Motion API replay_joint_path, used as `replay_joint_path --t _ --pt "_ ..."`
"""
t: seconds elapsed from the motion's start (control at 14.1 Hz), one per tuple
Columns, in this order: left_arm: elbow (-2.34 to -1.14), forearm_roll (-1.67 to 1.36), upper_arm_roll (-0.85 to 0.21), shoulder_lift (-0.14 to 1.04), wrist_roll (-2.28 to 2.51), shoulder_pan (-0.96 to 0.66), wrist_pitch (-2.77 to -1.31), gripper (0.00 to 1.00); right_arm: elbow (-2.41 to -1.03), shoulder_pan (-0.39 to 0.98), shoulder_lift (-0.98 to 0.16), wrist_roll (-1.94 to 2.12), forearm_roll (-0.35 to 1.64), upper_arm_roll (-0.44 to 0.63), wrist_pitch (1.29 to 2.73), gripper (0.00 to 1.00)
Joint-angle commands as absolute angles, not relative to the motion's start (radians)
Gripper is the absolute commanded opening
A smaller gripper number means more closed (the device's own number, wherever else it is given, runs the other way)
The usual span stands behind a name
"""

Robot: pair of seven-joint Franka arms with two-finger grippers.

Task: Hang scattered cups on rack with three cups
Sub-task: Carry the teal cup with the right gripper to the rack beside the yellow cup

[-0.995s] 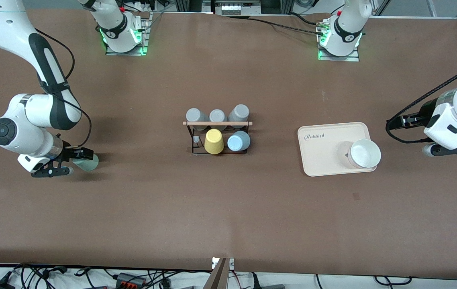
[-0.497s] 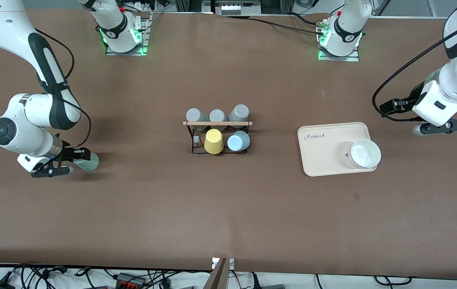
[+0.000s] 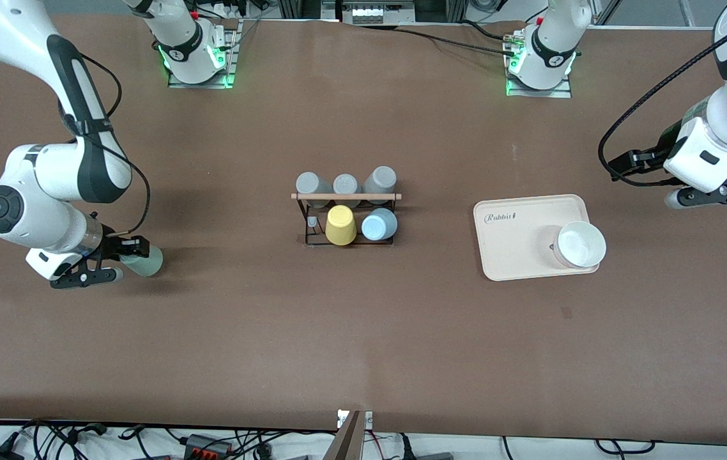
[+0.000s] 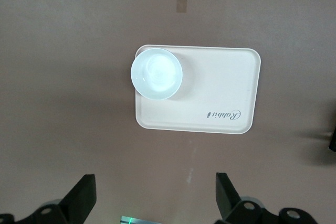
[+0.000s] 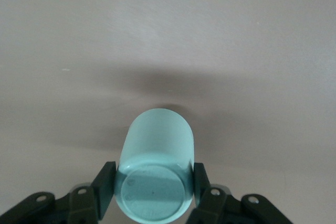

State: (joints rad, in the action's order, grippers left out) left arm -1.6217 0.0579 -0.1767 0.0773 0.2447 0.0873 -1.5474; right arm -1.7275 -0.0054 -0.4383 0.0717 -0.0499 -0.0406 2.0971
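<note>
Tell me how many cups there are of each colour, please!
Grey cups on the rack: 3
Yellow cup on the rack: 1
Light blue cup on the rack: 1
Mint green cup in the right gripper: 1
White cup on the tray: 1
Total: 7

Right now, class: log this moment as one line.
right gripper: shut on mint cup | left gripper: open, over table near tray | rack: blue cup hung
</note>
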Motion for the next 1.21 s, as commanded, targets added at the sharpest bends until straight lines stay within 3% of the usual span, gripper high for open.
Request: replay_joint_path --t 0.0,0.36,1.14 --pt "-1.603 0.066 -0.179 0.092 0.209 0.094 -1.609 1.00 -1.605 0.079 -0.440 -0.053 -0.046 -0.038 1.952 0.24" --pt "-1.617 0.058 -0.179 0.084 0.210 0.097 -1.626 1.00 -1.484 0.236 -0.440 -0.314 0.015 -0.040 1.833 0.24" --pt "-1.609 0.045 -0.176 0.092 0.115 0.118 -1.640 1.00 -1.417 0.512 -0.488 -0.787 0.031 -0.037 1.896 0.24"
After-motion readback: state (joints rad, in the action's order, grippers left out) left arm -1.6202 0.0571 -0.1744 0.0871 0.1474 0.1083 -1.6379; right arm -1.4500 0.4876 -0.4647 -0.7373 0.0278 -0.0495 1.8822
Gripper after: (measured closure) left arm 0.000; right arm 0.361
